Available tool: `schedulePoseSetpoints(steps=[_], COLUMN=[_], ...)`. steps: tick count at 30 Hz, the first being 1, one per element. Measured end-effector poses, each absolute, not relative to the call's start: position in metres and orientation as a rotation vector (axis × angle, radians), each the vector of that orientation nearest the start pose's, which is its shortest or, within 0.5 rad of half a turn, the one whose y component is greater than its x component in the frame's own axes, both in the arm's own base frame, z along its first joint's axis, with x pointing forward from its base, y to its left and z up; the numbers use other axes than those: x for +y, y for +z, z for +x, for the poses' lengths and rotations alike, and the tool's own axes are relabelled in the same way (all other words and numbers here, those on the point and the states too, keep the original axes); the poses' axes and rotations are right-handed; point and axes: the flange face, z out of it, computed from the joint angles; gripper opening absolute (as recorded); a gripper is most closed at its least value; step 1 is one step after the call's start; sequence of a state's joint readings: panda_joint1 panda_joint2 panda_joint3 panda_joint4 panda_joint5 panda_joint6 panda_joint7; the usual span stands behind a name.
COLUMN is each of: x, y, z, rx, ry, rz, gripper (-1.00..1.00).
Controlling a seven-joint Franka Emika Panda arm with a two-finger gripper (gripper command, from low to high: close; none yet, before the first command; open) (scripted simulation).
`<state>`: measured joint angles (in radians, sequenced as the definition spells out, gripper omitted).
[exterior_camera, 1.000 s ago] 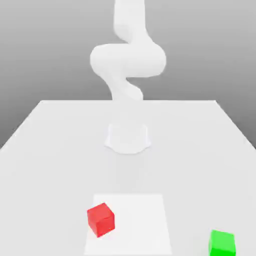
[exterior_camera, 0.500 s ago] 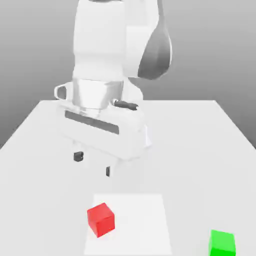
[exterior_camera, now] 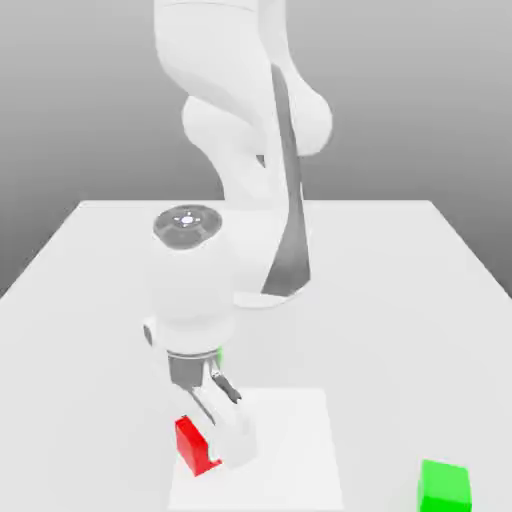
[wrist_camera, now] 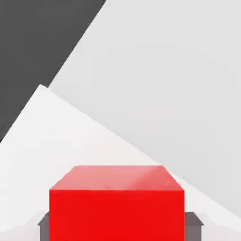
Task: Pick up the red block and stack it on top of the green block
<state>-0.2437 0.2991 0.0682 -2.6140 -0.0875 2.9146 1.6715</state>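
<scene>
While pinching red (wrist_camera: 116, 214) from both sides with gripper (wrist_camera: 118, 227) | lift up | then go to the exterior view's right, a bit near, to green (exterior_camera: 444, 488)

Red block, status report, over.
Gripper shut on red block, block on white square. Green block apart, nothing stacked on it.

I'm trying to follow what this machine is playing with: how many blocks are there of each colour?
Red cube-shaped block: 1, in the claw
Bright green cube-shaped block: 1
Total blocks: 2
</scene>
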Motion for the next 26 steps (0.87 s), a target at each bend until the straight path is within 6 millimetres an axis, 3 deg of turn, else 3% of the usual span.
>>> schedulePoseSetpoints(steps=[2,8,13,18,20,22,23,26], x=[-0.067,-0.061,0.05,0.174,0.203,0.211,0.212,0.212], y=[0.148,0.205,0.221,0.237,0.221,0.193,0.185,0.185], z=[0.422,0.425,0.473,0.49,0.492,0.491,0.491,0.491], rx=[2.425,2.405,1.999,1.543,1.434,1.406,1.401,1.401], ry=[-0.002,-0.001,0.01,0.004,0.0,-0.001,-0.001,-0.001], rz=[-1.994,-2.021,-2.436,-2.739,-2.793,-2.807,-2.81,-2.81], gripper=[-1.0,-1.0,-1.0,-1.0,-1.0,-1.0,1.0,1.0])
